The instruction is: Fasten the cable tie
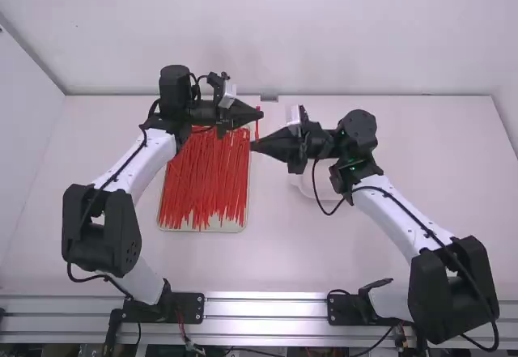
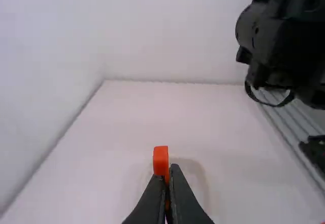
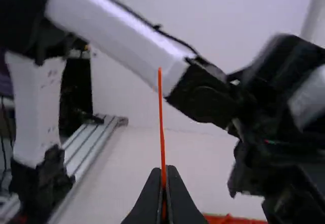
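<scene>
One red cable tie (image 1: 256,126) hangs in the air between both grippers, above the far right corner of the tray (image 1: 243,226). My left gripper (image 1: 256,112) is shut on its head end; the orange-red head (image 2: 160,159) sticks out past the closed fingertips (image 2: 175,176). My right gripper (image 1: 253,146) is shut on the tail end, and the thin red strap (image 3: 161,127) rises straight from between its fingers (image 3: 173,181) toward the left arm's wrist. The two gripper tips sit close together, the left one farther back.
A pale tray holds a heap of several red cable ties (image 1: 206,180) left of centre. A white object (image 1: 306,185) lies on the table under the right arm's wrist. The left arm's black wrist (image 3: 208,99) looms close to the right gripper.
</scene>
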Motion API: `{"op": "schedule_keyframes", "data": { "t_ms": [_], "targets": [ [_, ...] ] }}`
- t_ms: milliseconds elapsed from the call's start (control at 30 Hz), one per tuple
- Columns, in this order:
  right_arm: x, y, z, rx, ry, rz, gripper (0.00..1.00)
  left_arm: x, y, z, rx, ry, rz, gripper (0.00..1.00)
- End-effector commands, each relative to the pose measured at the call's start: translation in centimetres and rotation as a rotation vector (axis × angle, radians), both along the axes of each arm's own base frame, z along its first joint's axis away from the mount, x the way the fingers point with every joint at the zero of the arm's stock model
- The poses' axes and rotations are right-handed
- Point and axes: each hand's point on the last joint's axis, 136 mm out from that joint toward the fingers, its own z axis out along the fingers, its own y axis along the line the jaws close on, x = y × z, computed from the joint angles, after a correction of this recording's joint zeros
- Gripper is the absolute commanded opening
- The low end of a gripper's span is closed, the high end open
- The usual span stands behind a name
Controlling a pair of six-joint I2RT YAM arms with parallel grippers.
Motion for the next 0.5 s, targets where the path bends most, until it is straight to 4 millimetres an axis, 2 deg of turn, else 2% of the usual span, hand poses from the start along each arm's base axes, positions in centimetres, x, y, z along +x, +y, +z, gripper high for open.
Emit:
{"op": "schedule_keyframes", "data": {
  "t_ms": [0, 167, 333, 467],
  "targets": [
    [2.4, -0.7, 1.8, 0.034, 0.237, -0.093, 0.0, 0.6, 0.6, 1.3, -0.001, -0.104, 0.015, 0.02],
    [3.2, -1.3, 0.7, 0.011, 0.322, -0.114, 0.0, 0.5, 0.9, 2.2, -0.015, -0.178, -0.002, 0.02],
    [4.1, -1.4, -1.5, -0.013, 0.395, -0.174, 0.0, -0.2, 0.5, 2.9, -0.025, -0.293, -0.049, 0.02],
    [4.0, -1.4, -2.3, -0.014, 0.482, -0.174, 0.0, 0.0, 0.5, 3.3, -0.021, -0.378, -0.04, 0.02]
  ]
}}
